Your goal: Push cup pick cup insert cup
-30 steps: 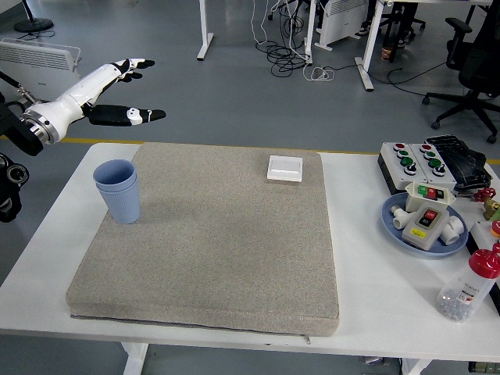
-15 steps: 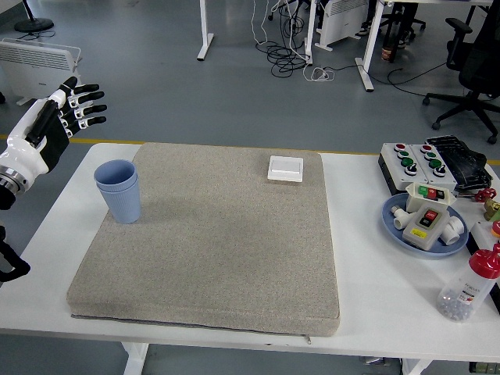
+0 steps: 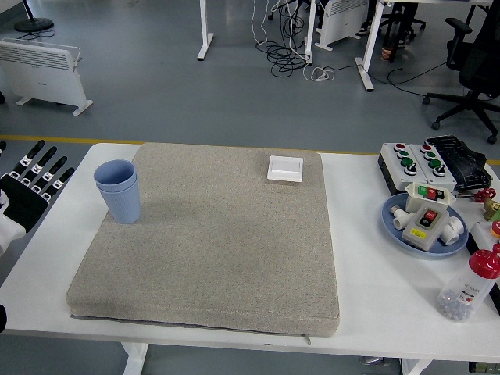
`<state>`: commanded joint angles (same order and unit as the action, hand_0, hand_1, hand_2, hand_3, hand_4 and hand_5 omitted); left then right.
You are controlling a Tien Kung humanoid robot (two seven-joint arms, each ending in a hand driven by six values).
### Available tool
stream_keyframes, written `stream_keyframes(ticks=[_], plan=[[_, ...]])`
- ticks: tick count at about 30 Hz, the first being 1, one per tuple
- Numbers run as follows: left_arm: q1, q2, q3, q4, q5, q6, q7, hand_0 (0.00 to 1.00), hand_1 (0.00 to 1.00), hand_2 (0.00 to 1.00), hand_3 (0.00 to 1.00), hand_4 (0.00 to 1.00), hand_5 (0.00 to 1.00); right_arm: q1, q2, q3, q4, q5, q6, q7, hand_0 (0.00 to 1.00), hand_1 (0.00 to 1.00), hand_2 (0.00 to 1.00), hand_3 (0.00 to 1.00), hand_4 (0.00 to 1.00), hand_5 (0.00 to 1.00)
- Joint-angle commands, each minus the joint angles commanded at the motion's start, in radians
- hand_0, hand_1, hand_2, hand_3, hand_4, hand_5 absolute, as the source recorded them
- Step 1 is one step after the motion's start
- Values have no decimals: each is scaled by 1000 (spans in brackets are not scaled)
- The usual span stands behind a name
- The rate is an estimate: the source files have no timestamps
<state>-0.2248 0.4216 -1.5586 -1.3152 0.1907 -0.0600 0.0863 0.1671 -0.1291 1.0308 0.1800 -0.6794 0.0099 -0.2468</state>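
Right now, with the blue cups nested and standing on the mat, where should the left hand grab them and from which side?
Grip the cups around the side wall below the rims, coming from the left, where the open left hand sits. They stand upright at the mat's left edge, nothing blocking that side.
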Motion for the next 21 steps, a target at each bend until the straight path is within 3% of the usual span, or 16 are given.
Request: stream_keyframes(ticks=[6, 12, 21], plan=[[33, -44, -18, 30, 99, 4, -50, 804, 834, 868, 800, 624, 998, -2, 0, 5, 0, -9, -1, 0, 773, 714, 715, 617, 284, 560], [51, -86, -26, 80, 139, -3, -69, 811, 844, 880, 810, 616, 998, 1, 0, 7, 0, -12, -3, 3, 773, 716, 715, 617, 283, 561], [47, -104, -22, 115, 151, -28, -75, 829, 853, 883, 816, 613, 998, 1, 0, 19, 0, -24, -4, 4, 773, 716, 715, 617, 282, 567]])
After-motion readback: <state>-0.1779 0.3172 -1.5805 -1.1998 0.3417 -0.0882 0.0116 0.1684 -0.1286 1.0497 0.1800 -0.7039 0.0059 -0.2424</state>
